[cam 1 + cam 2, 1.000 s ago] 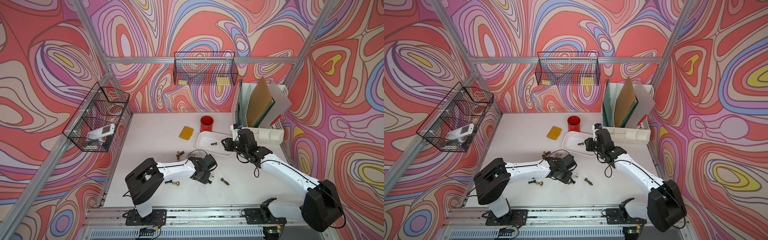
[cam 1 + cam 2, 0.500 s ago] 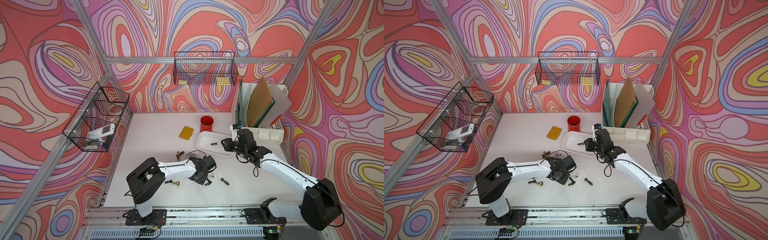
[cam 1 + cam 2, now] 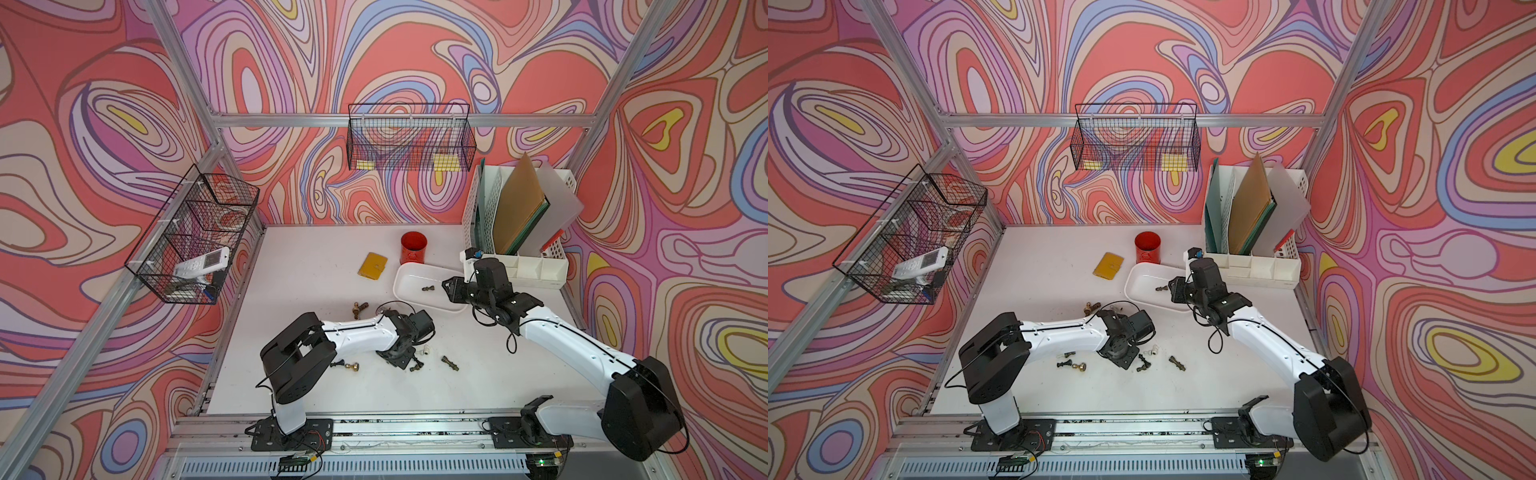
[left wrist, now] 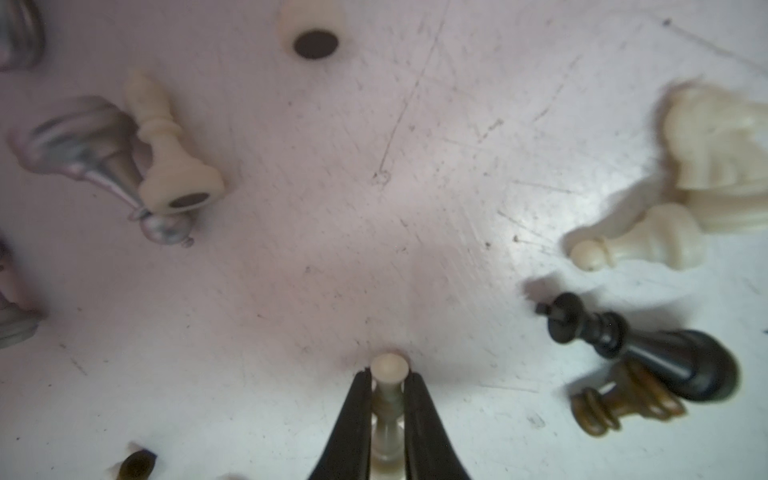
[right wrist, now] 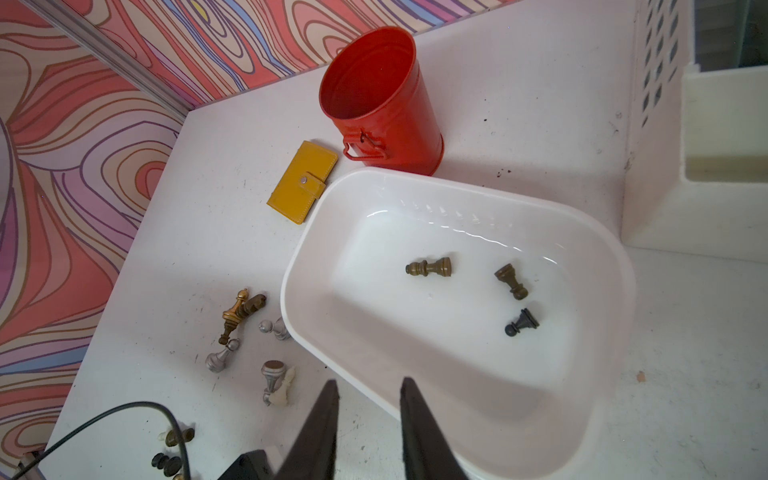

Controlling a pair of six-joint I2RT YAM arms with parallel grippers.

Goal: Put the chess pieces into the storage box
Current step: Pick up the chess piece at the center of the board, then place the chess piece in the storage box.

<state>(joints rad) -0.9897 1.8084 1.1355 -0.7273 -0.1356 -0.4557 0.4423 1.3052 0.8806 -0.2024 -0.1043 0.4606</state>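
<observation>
While the left gripper (image 4: 387,379) is pinching a cream round-headed plastic chess piece (image 4: 388,365), the right gripper (image 5: 368,386) is hovering part-open and empty over the shallow white plastic storage box (image 5: 623,282), which is holding three fallen pieces (image 5: 430,268).

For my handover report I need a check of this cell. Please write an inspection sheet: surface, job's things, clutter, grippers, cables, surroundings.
Surface: white table, scratched and speckled.
Job's things: storage box holds three chess pieces, two brass and one black; other loose pieces lie on the table.
Clutter: red cup and yellow wallet beside the box.
Grippers: left gripper shut on a cream piece; right gripper open, empty, at the box's edge.
Cables: black cable loops near the loose pieces.
Surroundings: file organiser, wire baskets on the patterned walls.
</observation>
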